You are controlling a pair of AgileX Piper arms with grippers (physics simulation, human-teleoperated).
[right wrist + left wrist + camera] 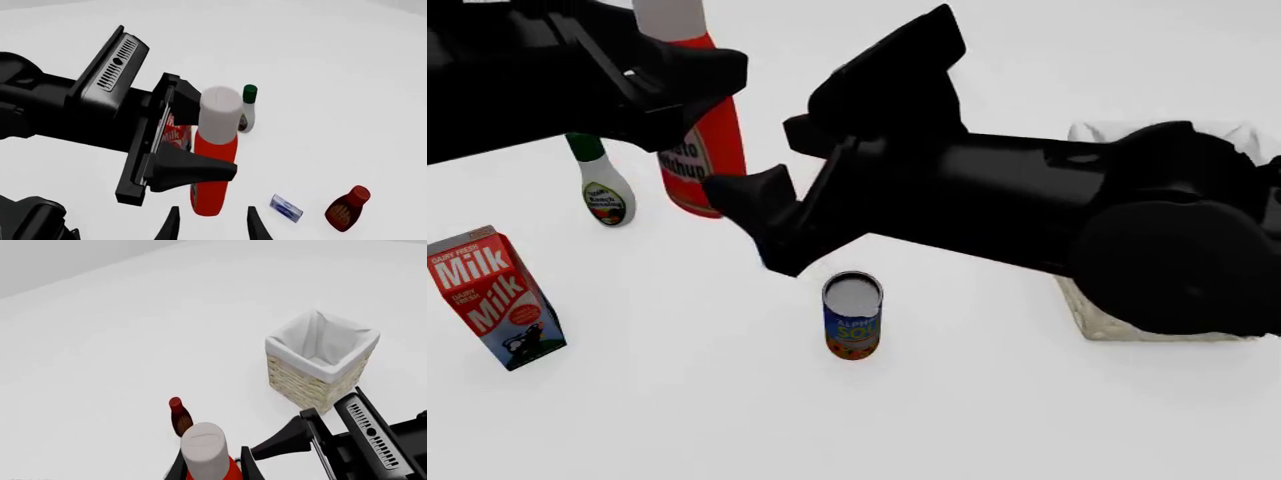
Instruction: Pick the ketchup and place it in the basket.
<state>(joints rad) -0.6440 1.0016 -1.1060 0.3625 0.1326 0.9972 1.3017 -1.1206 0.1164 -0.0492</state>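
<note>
The ketchup point(718, 150), an orange-red bottle with a white cap, stands upright in my left gripper point(694, 90), which is shut on its upper body. In the left wrist view the cap point(203, 450) sits between the fingers. My right gripper point(212, 225) is open and empty, and the ketchup's point(215, 145) lower end is just ahead of its gap. In the front view my right gripper point(754, 225) is right next to the bottle's base. The basket point(320, 360) stands off to the right, mostly hidden by the right arm in the front view point(1090, 318).
A milk carton point(494, 295) stands front left and a soup can point(853, 315) in the middle. A white bottle with green cap point(605, 195) is left of the ketchup. A dark red-brown bottle point(347, 207) and a small blue-white box point(287, 208) lie beyond.
</note>
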